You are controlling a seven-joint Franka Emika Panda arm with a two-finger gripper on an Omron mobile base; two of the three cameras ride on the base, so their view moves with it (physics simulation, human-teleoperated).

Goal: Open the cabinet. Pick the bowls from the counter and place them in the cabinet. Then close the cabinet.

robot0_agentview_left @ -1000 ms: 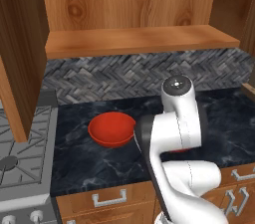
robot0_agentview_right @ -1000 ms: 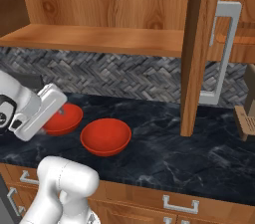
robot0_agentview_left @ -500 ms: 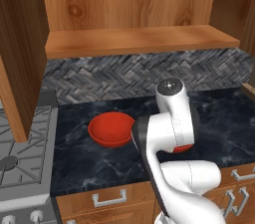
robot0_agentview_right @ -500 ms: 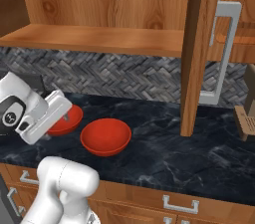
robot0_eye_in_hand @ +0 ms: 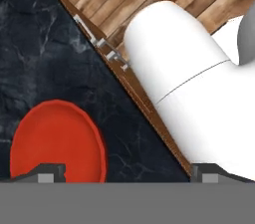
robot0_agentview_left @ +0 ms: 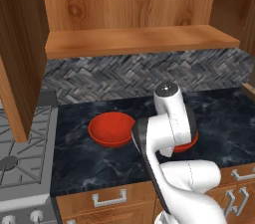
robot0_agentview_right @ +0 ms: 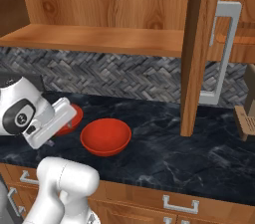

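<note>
Robot arm [robot0_agentview_left: 167,128] hides most of one red bowl [robot0_agentview_left: 187,143]. Gripper [robot0_eye_in_hand: 127,172] jaws are wide apart and hold nothing, above that bowl.

Home kitchen, rendered.
Brown wood wall cabinet [robot0_agentview_left: 134,39] w/ doors open & a long silver bar handle [robot0_agentview_right: 221,51]; grey herringbone tile backsplash [robot0_agentview_left: 139,76]; dark marbled stone counter [robot0_agentview_right: 199,148] over wood drawers [robot0_agentview_right: 177,203] w/ small silver pulls; grey gas stove [robot0_agentview_left: 22,153] at left; 2 red bowls [robot0_agentview_right: 105,136] on the counter.

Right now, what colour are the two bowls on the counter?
Both bowls are plain glossy red, clearest in the right base view.
</note>
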